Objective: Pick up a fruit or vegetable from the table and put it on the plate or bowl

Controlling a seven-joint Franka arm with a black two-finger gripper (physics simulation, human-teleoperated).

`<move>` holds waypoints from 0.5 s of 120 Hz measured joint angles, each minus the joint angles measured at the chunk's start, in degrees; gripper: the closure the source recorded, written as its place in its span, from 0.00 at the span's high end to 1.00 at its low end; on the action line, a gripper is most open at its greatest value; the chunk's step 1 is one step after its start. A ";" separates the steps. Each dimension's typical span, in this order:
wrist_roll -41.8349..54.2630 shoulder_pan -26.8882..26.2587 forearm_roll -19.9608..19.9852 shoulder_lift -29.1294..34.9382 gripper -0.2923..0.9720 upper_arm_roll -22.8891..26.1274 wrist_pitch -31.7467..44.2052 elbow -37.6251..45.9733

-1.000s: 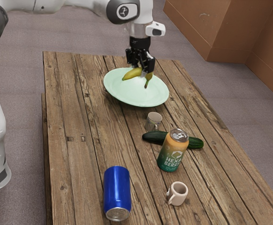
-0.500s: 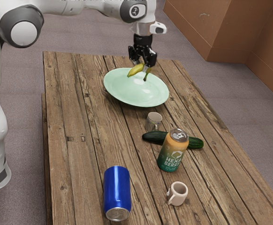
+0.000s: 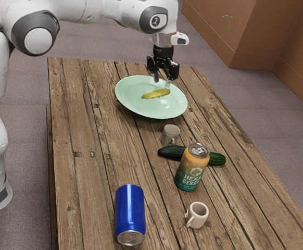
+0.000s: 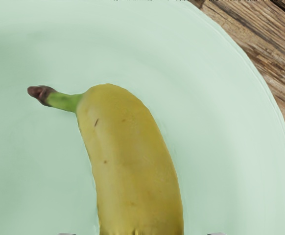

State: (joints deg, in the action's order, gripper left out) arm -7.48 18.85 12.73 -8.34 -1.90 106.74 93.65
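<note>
banana let go onto the plate

half a second ago the tool (image 3: pixel 162 79) held the banana (image 3: pixel 155 94) in the air over the plate (image 3: pixel 136 101), tilted, one end down. now the banana lies flat on the plate, near its middle, and the tool hangs just above it with its fingers apart and nothing between them. the arm has also swung: its grey elbow joint sits further toward the exterior view's right than before. everything else on the tabletop (image 3: pixel 78 130) stays where it was.

in the wrist view the banana (image 4: pixel 128 166) rests on the pale green plate (image 4: pixel 221 122) directly under the hand, its green stem with a brown tip pointing away from the body. a strip of tabletop (image 4: pixel 260 34) shows past the plate's rim.

the plate carries the banana and nothing more. a steel cup (image 3: pixel 169 135) stands on the planks near the plate's front edge, its mouth tilted; i cannot tell what is in it. a white mug (image 3: pixel 197 214) stands near the tabletop's front end.

a cucumber (image 3: pixel 216 159) lies across the planks between the cup and the mug, and a green and orange can (image 3: pixel 192 166) stands upright in front of its middle. a blue can (image 3: pixel 129 213) lies on its side, well apart from the mug toward the exterior view's left.

the tabletop is rough, dark, weathered planks. it stands on grey carpet (image 3: pixel 276 114), with brown cardboard boxes (image 3: pixel 245 31) behind at the exterior view's upper right.
</note>
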 joint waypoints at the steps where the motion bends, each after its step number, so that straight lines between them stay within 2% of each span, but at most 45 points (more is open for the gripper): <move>1: 0.02 -0.02 0.10 -0.08 0.52 0.01 0.13 0.00; 12: 0.20 -0.01 0.82 -0.43 0.64 0.05 1.38 -0.01; 25: 0.91 -0.46 1.13 0.68 0.71 -1.36 1.57 0.00; 44: 4.25 0.78 2.63 8.51 0.75 -4.51 -7.18 -0.10; 51: 7.32 2.14 6.25 9.42 0.75 -4.89 -9.89 -0.34; 60: 12.32 4.36 13.60 9.32 0.76 -4.96 -12.93 -0.43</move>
State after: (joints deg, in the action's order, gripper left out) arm 4.84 23.21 26.33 0.98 -6.86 93.81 93.22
